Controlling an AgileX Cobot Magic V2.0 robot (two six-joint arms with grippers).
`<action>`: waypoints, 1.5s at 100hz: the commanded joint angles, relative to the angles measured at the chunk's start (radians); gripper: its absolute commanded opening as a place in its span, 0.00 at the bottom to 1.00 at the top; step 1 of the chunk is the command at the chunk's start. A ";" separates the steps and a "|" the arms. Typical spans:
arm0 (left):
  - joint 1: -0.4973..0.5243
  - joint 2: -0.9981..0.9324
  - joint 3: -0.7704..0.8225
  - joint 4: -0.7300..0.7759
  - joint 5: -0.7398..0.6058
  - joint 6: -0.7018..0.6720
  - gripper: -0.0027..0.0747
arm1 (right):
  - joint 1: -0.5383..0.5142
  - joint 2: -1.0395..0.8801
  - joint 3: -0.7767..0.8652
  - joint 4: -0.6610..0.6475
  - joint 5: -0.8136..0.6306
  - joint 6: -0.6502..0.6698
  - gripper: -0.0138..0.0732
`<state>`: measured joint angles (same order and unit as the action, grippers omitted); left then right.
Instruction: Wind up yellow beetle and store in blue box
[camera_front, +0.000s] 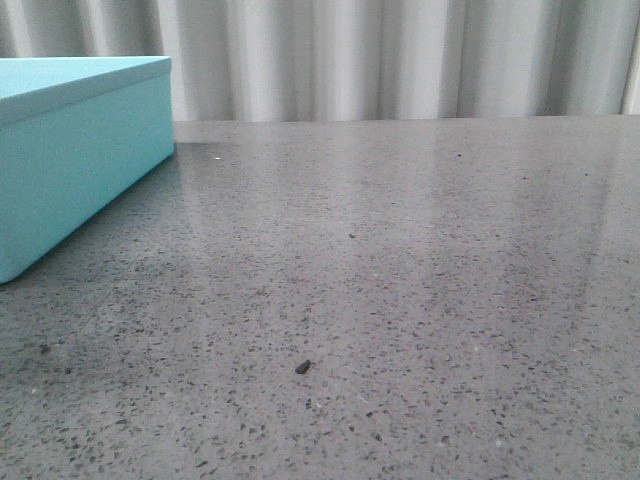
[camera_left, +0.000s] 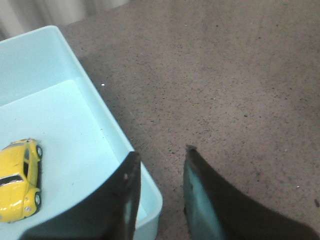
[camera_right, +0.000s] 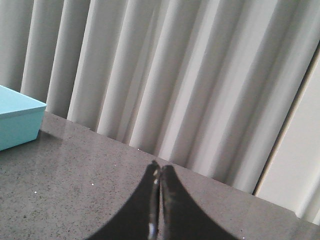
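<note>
Yellow beetle (camera_left: 19, 180), judged light, rigid, glossy-slippery, best gripped across its flanks, lies in blue box (camera_left: 75, 125); left tool (camera_left: 160, 157) parted and empty, right tool (camera_right: 159, 172) closed on nothing.

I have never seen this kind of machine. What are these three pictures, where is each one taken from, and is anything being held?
This is a robot with two arms; each ends in a two-fingered tool. The front view looks forward over a grey speckled table toward a curtain, with the blue box at the left. No arm shows there. The other two pictures come from cameras on the wrists. The left wrist camera looks down past the left tool, whose fingers stand apart and hold nothing. Beside it the box is open, and the yellow beetle lies inside on the floor of the box. The right wrist camera shows the right tool with fingers pressed together, holding nothing, pointing toward the curtain.
</note>
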<state>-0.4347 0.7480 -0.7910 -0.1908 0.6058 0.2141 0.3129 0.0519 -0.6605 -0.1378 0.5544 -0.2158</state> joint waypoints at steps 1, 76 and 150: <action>-0.005 -0.108 0.096 -0.006 -0.181 -0.001 0.27 | 0.001 0.018 -0.019 -0.018 -0.090 -0.008 0.11; -0.005 -0.463 0.464 0.082 -0.341 0.011 0.01 | 0.001 0.018 0.325 -0.030 -0.453 -0.007 0.11; -0.005 -0.463 0.483 0.068 -0.363 0.011 0.01 | 0.001 0.018 0.330 -0.030 -0.474 -0.007 0.11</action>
<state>-0.4347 0.2767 -0.2978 -0.1117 0.3438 0.2271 0.3129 0.0519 -0.3068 -0.1595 0.1648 -0.2176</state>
